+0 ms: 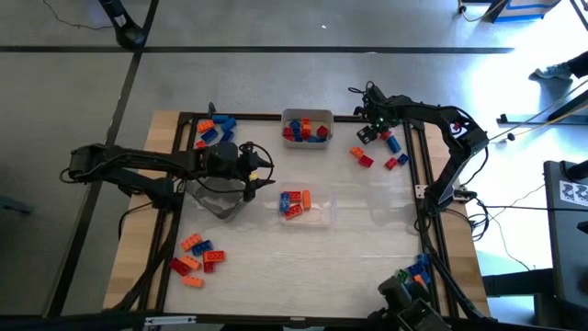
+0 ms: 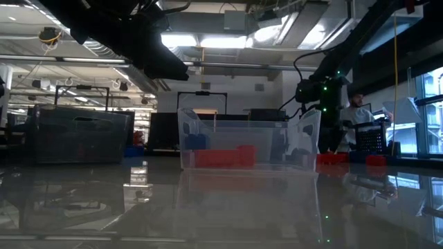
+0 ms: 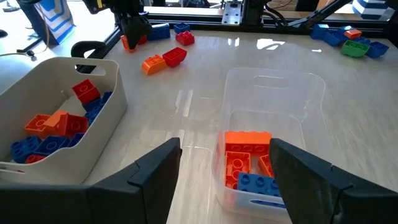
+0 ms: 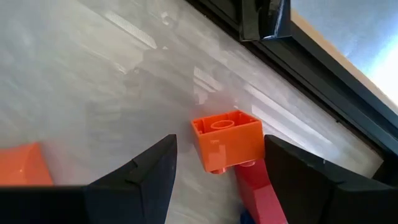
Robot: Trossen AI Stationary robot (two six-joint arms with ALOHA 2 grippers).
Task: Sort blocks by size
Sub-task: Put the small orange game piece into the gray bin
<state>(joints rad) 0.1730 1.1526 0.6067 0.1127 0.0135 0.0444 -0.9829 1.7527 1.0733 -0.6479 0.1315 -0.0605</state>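
Observation:
Blocks lie in loose piles on the table and in two trays. My right gripper point(image 1: 367, 131) hangs open at the far right, pointing steeply down over an orange block point(image 4: 227, 140). That block lies hollow side up against a red block point(image 4: 258, 190), and the fingers stand on either side of it without touching. My left gripper point(image 1: 265, 171) is open at mid-table and faces the clear tray point(image 3: 273, 93), which holds orange and blue blocks point(image 3: 247, 158). The white tray point(image 3: 106, 106) beside it holds red, orange and blue blocks.
More blocks lie at the far left point(image 1: 213, 129), near left point(image 1: 195, 256) and near right point(image 1: 418, 271). Loose red and blue ones point(image 1: 393, 147) sit close to my right gripper. A greyish container point(image 1: 220, 198) sits under the left arm. A dark frame rail point(image 1: 418, 175) runs along the table's right edge.

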